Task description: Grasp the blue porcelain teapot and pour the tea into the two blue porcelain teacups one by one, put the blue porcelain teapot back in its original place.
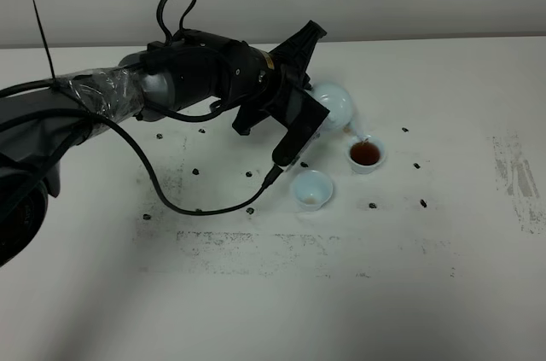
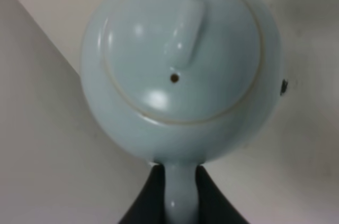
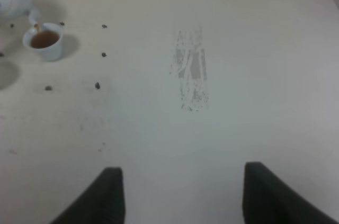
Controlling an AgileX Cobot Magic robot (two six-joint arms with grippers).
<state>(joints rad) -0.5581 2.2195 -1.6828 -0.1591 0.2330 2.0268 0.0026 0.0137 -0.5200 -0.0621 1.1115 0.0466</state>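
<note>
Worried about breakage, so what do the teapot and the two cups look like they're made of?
Teapot: probably glazed porcelain, pale blue; glossy highlights show across it. Cup holding tea and nearer cup: seemingly the same glazed ceramic, matching colour and sheen.

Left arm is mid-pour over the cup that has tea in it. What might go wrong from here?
1. The filled teacup already holds brown tea, and the teapot is tipped at its rim. More pouring may overflow it.
2. The left gripper pinches only the slim, glossy handle, so the pot may swivel or slip.
3. The other teacup sits close by, and shifting the pot over to it could clip it.
</note>
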